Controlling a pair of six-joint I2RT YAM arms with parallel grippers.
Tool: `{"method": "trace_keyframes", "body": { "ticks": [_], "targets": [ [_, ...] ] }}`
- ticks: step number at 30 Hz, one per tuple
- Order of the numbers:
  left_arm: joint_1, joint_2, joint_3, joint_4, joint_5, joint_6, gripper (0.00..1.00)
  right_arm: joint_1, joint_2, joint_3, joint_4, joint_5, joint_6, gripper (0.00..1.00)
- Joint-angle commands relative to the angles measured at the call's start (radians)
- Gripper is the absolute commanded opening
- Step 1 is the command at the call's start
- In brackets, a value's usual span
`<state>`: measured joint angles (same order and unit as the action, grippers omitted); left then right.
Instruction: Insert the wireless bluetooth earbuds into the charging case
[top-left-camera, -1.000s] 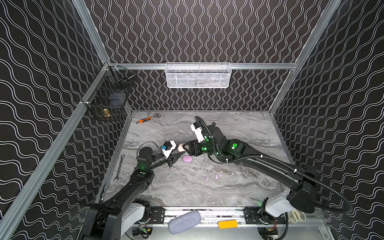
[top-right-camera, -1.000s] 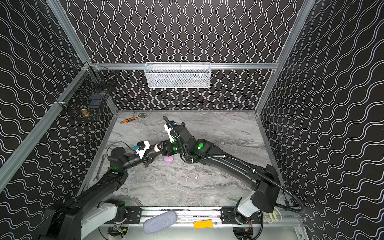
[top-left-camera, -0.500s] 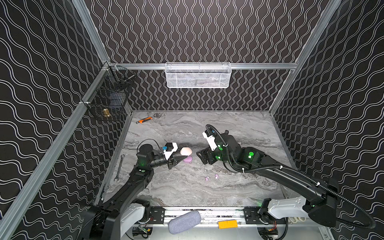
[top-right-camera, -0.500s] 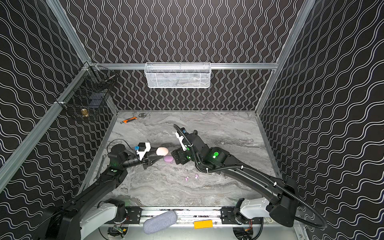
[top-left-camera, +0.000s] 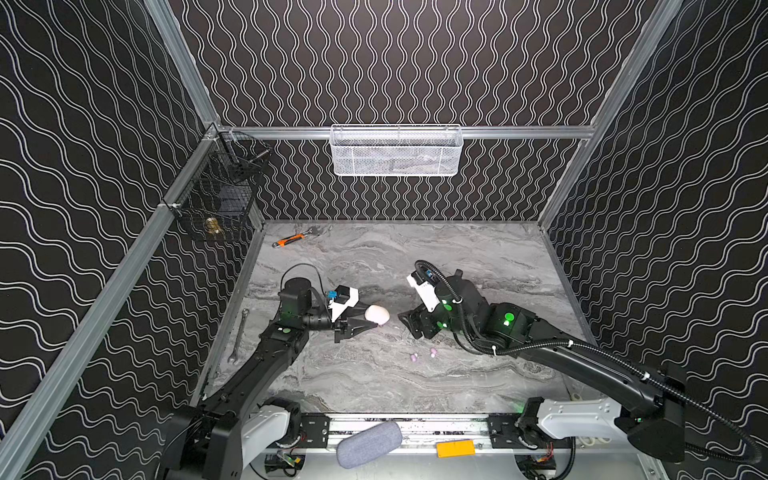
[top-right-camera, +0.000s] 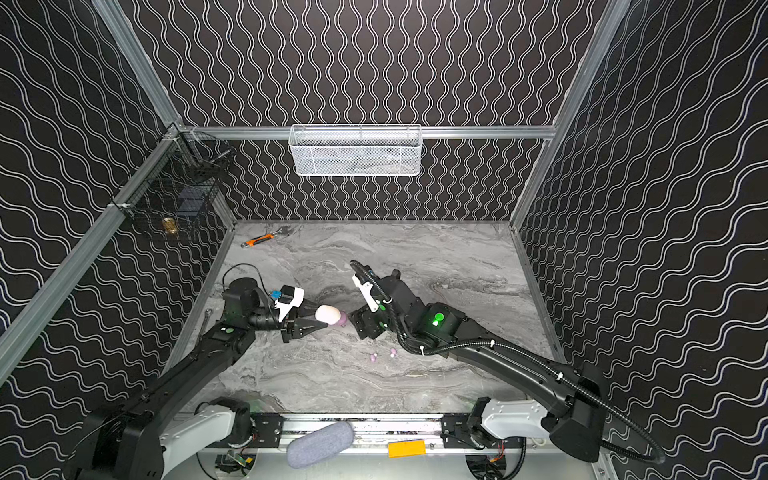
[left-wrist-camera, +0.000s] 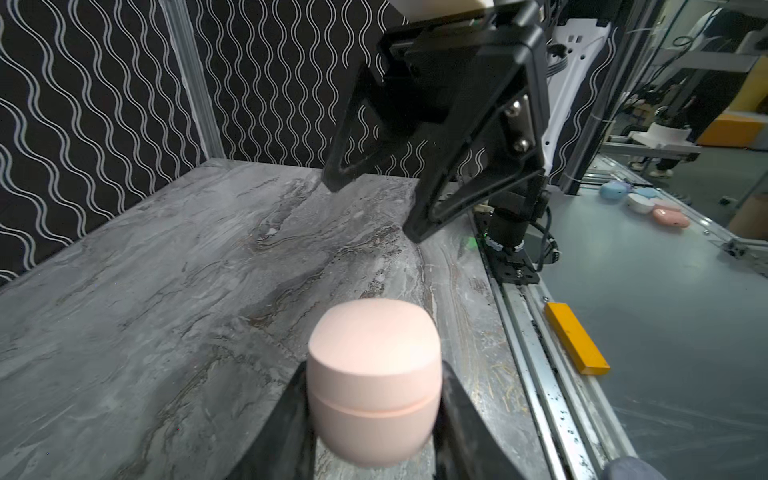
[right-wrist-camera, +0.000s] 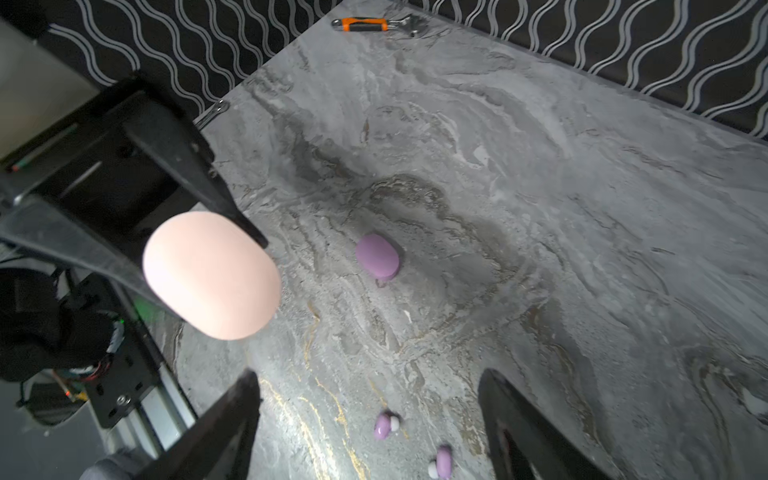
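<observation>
Right gripper (top-left-camera: 404, 326) has backed away from the cream case (top-left-camera: 377, 314); its jaws are spread, holding nothing. Left gripper (top-left-camera: 365, 320) stays clenched on that cream case, lid closed, held high above the lilac case (right-wrist-camera: 377, 255), which sits shut on the table (top-left-camera: 478, 257). Two lilac buds (right-wrist-camera: 384, 426) lie loose near the lilac case, slightly apart from each other. Count: two cases, two buds, one orange wrench (top-left-camera: 291, 240), one spanner (top-left-camera: 237, 336), both tools well away from the lilac case.

Robot lab test cell: aluminium frame (top-left-camera: 519, 132), wave-patterned black walls (top-left-camera: 415, 62), marble-look table (top-left-camera: 457, 257), left arm (top-left-camera: 266, 365) and right arm (top-left-camera: 582, 357) on base rail (top-left-camera: 436, 426), white mesh basket (top-left-camera: 395, 151) on back wall.
</observation>
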<state>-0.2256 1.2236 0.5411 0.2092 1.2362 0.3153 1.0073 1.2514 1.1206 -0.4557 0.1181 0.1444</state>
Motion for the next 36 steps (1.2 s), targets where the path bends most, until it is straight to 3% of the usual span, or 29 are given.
{"method": "trace_keyframes", "body": {
  "ticks": [1, 8, 17, 20, 31, 36],
  "targets": [
    [0.000, 0.007, 0.039, -0.159, 0.055, 0.121, 0.00, 0.032, 0.027, 0.022, 0.009, -0.058, -0.048, 0.84],
    [-0.004, 0.073, 0.160, -0.524, 0.062, 0.397, 0.00, 0.089, 0.091, 0.072, -0.026, -0.043, -0.093, 0.86],
    [-0.006, 0.072, 0.147, -0.491, 0.016, 0.372, 0.00, 0.091, 0.133, 0.094, -0.026, -0.026, -0.102, 0.86],
    [-0.006, 0.095, 0.167, -0.477, -0.031, 0.342, 0.00, 0.090, 0.126, 0.096, -0.022, -0.008, -0.081, 0.85],
    [-0.001, 0.202, 0.127, -0.020, -0.372, -0.047, 0.00, 0.006, -0.022, -0.034, 0.069, 0.078, 0.064, 0.84],
    [-0.003, 0.296, 0.194, 0.025, -0.607, -0.155, 0.00, -0.001, -0.058, -0.068, 0.078, 0.112, 0.113, 0.85]
  ]
}}
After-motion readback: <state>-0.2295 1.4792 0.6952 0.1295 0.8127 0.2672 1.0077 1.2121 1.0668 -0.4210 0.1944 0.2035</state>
